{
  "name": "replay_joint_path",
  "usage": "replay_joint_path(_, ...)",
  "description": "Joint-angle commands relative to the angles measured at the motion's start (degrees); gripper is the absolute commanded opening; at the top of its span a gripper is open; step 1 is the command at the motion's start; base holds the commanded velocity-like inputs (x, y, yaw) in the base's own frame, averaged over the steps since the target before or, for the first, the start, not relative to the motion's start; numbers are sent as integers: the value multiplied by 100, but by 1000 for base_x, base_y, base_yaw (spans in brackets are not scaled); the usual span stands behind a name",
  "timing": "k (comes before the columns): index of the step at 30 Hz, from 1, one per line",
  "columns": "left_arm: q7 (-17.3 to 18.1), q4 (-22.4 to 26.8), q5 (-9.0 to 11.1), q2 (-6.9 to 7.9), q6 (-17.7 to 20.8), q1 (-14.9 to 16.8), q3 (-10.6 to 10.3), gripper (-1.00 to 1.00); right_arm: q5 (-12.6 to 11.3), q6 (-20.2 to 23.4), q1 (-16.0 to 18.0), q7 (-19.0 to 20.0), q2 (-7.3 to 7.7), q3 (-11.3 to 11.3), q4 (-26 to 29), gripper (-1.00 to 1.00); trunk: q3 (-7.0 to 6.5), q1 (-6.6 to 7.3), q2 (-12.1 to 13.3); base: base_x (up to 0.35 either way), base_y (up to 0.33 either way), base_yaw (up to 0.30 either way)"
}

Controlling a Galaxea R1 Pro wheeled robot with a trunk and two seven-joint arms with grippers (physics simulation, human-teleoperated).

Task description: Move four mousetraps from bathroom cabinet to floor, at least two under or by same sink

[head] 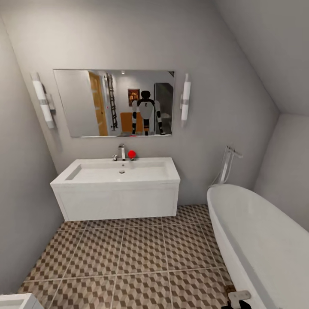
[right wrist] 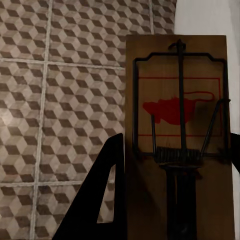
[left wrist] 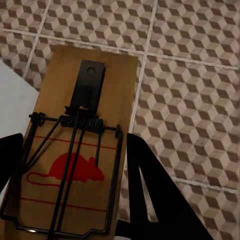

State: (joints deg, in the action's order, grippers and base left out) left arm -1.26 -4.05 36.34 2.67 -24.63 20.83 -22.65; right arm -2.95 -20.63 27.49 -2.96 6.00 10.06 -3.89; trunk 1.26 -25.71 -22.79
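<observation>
Mousetraps ride in both your grippers — the left gripper (left wrist: 70,200) has its fingers clamped on one mousetrap (left wrist: 80,145), the right gripper (right wrist: 175,200) on another mousetrap (right wrist: 177,130), each held above the bathroom floor (head: 141,257). You're at the carrying step, I judge: next, roll toward the sink (head: 116,180) and lower both onto the tiles beside its front edge. No writing is readable — just a red mouse silhouette on each board.

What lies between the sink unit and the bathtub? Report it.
In the head view, bare cube-patterned floor tiles and grey wall separate the sink unit from the bathtub; nothing stands on that stretch.
</observation>
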Motion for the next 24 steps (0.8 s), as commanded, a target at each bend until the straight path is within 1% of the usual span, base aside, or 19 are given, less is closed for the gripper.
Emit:
replay_joint_path(1,-32,-17,-21,-3,-24,9,-37,-100,-39,-37,11,-3,-2,49,-24,-100,13,-7,-13,329,0,0)
replay_joint_path(14,-32,-17,-18,-3,-24,9,-37,-100,-39,-37,11,-3,-2,49,-24,-100,13,-7,-13,329,0,4)
replay_joint_path(18,-32,-17,-19,-3,-24,9,-37,-100,-39,-37,11,-3,-2,49,-24,-100,13,-7,-13,329,0,189)
replay_joint_path(24,-32,-17,-18,-3,-24,9,-37,-100,-39,-37,11,-3,-2,49,-24,-100,13,-7,-13,329,0,279)
